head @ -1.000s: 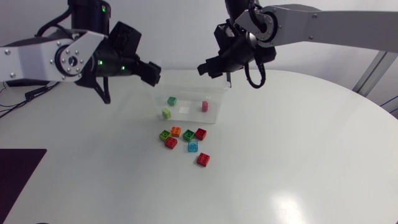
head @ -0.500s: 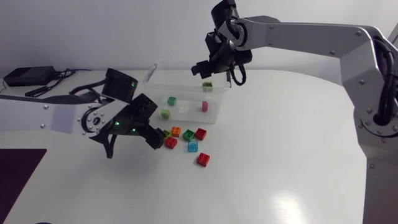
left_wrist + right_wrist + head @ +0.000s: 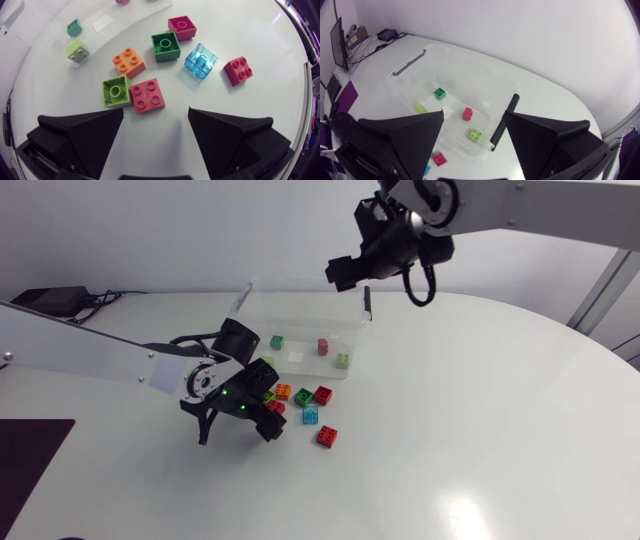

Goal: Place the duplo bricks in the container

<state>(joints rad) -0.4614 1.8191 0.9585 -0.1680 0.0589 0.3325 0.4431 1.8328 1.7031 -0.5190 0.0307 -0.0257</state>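
Fingers (image 3: pixel 85 135) of your left gripper (image 3: pixel 156 114) are spread wide and hold nothing. Just ahead of them a coral brick (image 3: pixel 147 95) and a lime brick (image 3: pixel 116 91) lie side by side on the table (image 3: pixel 265 40). Beyond these you see an orange brick (image 3: pixel 129 61), a dark green brick (image 3: pixel 165 46), a crimson brick (image 3: pixel 182 27), a clear blue brick (image 3: pixel 201 57) and a red brick (image 3: pixel 238 70). Your right gripper (image 3: pixel 473 114) hangs above the container (image 3: pixel 470 70), its fingers also apart and empty. Inside the container lie a green brick (image 3: pixel 439 93), a pink brick (image 3: pixel 467 114), a light green brick (image 3: pixel 477 135) and a yellowish brick (image 3: pixel 421 107).
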